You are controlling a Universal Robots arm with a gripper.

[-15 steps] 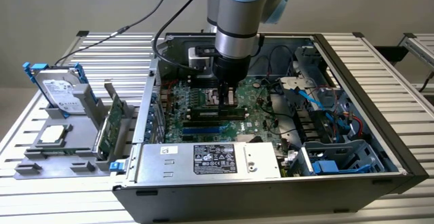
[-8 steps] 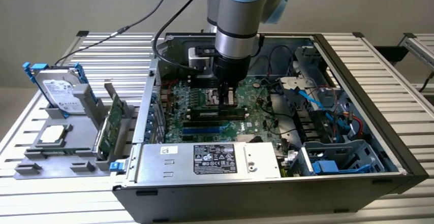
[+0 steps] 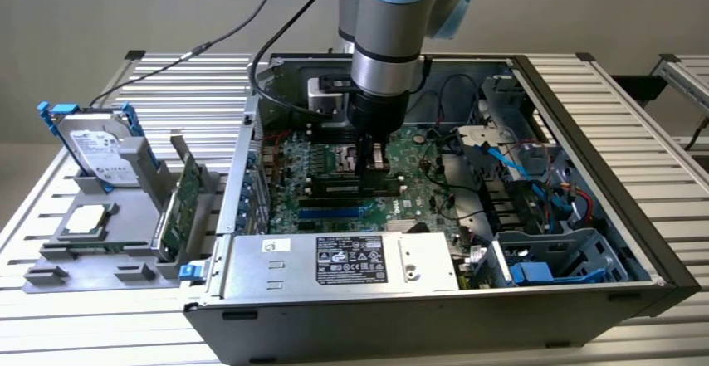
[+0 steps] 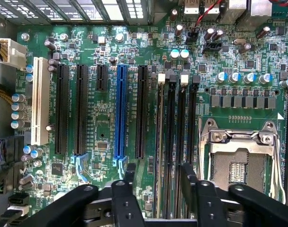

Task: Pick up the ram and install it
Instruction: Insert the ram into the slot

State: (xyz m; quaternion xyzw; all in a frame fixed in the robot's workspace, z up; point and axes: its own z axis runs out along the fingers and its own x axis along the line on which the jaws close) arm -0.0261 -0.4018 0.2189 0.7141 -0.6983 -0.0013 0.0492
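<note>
My gripper (image 3: 374,165) hangs low inside the open computer case, over the motherboard's memory slots (image 4: 177,132). In the wrist view its two black fingers (image 4: 130,177) stand apart and open, with the slot row running between them. The ram (image 4: 159,123) appears as a thin strip seen edge-on, standing in the slot with the white latch, and it lies between the fingers without being gripped. In the exterior view the gripper fingers hide only part of that slot. The metal CPU socket (image 4: 238,156) lies beside the memory slots.
The power supply (image 3: 344,262) fills the case's near side, with cables and blue drive bays (image 3: 543,258) toward the exterior view's right. Outside the case on the exterior view's left, a grey holder (image 3: 83,262) carries a hard drive (image 3: 100,146) and a wider green card (image 3: 183,200).
</note>
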